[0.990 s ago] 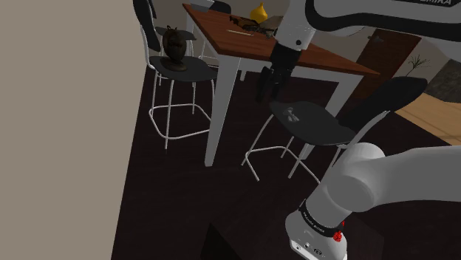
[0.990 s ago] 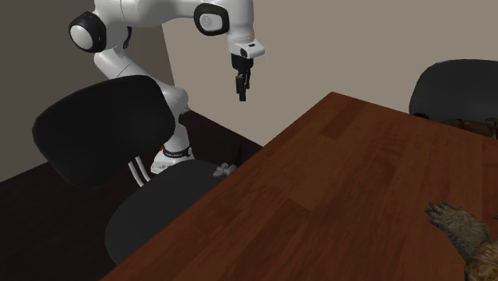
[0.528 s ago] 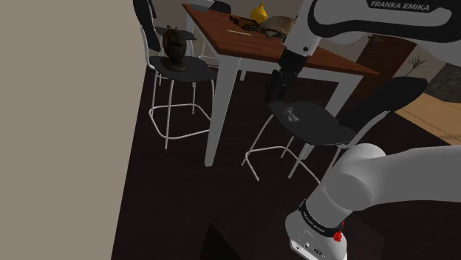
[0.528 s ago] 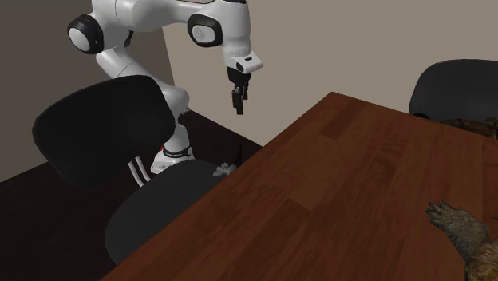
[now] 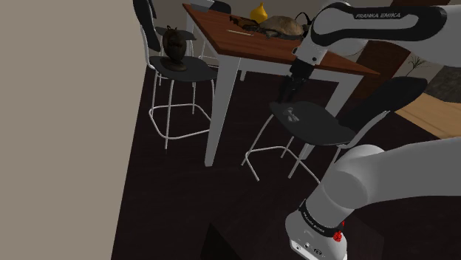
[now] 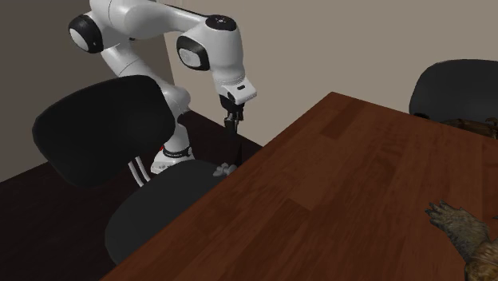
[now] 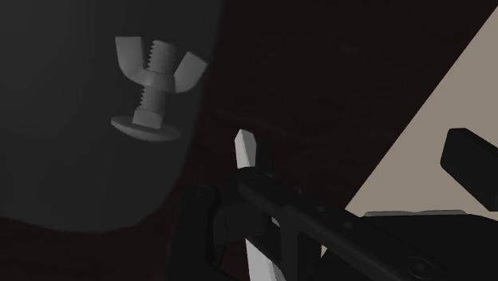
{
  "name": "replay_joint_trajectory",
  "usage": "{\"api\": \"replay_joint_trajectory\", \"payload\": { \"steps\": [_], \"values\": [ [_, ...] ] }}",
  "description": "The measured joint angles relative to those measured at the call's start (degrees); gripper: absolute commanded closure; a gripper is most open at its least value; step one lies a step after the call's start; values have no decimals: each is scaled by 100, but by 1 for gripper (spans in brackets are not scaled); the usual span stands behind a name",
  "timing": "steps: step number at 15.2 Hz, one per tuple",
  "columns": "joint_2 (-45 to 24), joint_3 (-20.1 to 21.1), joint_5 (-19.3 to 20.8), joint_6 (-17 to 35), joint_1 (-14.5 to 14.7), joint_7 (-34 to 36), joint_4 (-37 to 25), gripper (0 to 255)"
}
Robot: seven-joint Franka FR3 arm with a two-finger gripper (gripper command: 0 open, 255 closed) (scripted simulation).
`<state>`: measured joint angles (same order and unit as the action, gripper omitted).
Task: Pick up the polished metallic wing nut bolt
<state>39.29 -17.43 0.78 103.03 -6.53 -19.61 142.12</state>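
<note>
Black seat (image 5: 325, 129) bears bolt (image 7: 149, 89), lying on it; gripper (image 5: 284, 94) hovers just above seat, beside bolt, likely aligning for descent; its opening cannot be told.

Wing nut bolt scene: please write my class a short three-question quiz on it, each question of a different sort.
1. Multiple choice: the wing nut bolt rests on A) the wooden table, B) the black chair seat, C) the floor.
2. True or false: the gripper holds the bolt.
3. Short answer: what colour is the bolt drawn?
Key: 1 B. 2 False, the gripper is apart from it. 3 Grey.
</note>
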Motion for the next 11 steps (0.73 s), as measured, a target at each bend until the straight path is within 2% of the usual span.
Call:
{"api": "replay_joint_trajectory", "payload": {
  "steps": [4, 9, 11],
  "values": [
    [-444, -608, 81, 192, -111, -603, -165, 0],
    [-1298, -1395, -39, 444, -96, -1416, -595, 0],
    [-1451, -1553, -62, 553, -105, -1600, -601, 0]
  ]
}}
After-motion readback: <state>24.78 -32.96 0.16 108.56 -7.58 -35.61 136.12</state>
